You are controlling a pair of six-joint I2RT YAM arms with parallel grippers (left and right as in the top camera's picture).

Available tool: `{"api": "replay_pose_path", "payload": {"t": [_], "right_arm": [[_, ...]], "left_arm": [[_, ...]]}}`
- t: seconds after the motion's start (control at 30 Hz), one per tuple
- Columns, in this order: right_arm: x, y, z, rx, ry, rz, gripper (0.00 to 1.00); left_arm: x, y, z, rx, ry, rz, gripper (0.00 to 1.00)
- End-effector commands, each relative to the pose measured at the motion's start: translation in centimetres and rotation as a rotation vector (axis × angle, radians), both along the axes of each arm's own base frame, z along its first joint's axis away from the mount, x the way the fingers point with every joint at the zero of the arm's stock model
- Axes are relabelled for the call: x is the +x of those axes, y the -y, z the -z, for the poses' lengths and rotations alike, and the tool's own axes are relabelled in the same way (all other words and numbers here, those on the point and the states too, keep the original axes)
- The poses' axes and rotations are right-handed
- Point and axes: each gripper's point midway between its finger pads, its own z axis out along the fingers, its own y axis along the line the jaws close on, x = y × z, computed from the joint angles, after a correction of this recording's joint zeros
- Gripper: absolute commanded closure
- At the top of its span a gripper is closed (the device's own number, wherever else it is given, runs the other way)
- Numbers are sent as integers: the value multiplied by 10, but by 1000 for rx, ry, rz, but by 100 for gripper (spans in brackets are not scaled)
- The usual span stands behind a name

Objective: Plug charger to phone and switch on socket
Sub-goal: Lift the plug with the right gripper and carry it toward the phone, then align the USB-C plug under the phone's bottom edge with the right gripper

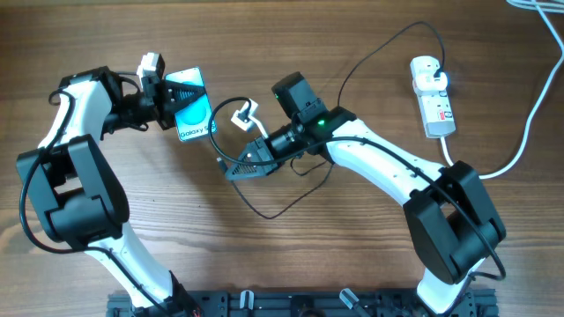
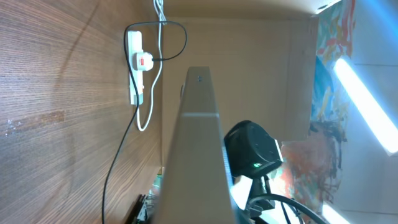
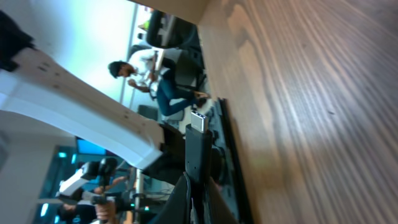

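Nearest your right wrist camera, the charger [image 3: 198, 149] rose from the lower middle of the frame. Its black plug body was pinched between the jaws and its metal plug tip [image 3: 200, 118] pointed upward, clear of the table [image 3: 298, 93] on the right. So your right gripper [image 1: 231, 167], left of centre in the overhead view, was closed on the plug. A little further up and left, your left gripper [image 1: 187, 92] was clamped on the phone [image 1: 194, 116], with the teal screen and dark lettering facing the camera. In the left wrist view the phone ran edge-on as a grey bar up the middle. Plug and phone were near but apart, with nothing yet inserted.

I judged the step in hand to be the mating. You needed the tip lined up with the port on the phone's end, which no view showed. A slow, straight approach along the phone's long axis looked wise, with the left arm braced against the push. Slack cable looped below the right arm in the overhead view, so you had to mind that it did not snag.

Farthest off, at the upper right, the socket [image 1: 434, 110] lay with the white adapter block [image 1: 426, 69] seated in it. Its red switch [image 2: 144, 61] was untouched, and I could not tell its position
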Motion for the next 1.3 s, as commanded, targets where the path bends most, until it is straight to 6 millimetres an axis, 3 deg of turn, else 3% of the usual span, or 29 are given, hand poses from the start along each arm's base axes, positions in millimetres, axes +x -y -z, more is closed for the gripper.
{"api": "replay_pose_path", "payload": {"t": [0.0, 0.27, 0.5, 0.93, 1.07, 1.27], "right_arm": [[-5, 0, -18, 27, -73, -14, 96], [-1, -3, -20, 10, -111, 7, 96], [2, -19, -34, 53, -81, 18, 95], [16, -31, -10, -62, -14, 152, 95], [20, -31, -11, -67, 2, 171, 95], [33, -24, -14, -129, 84, 274, 95]], "left_arm": [[0, 0, -13, -29, 46, -11, 96], [0, 0, -13, -28, 47, -11, 96], [-1, 7, -13, -28, 46, 7, 96], [-3, 12, -9, -14, 33, 25, 96], [-6, 12, 2, 49, 9, 43, 96], [-6, 12, 2, 48, 3, 43, 96]]}}
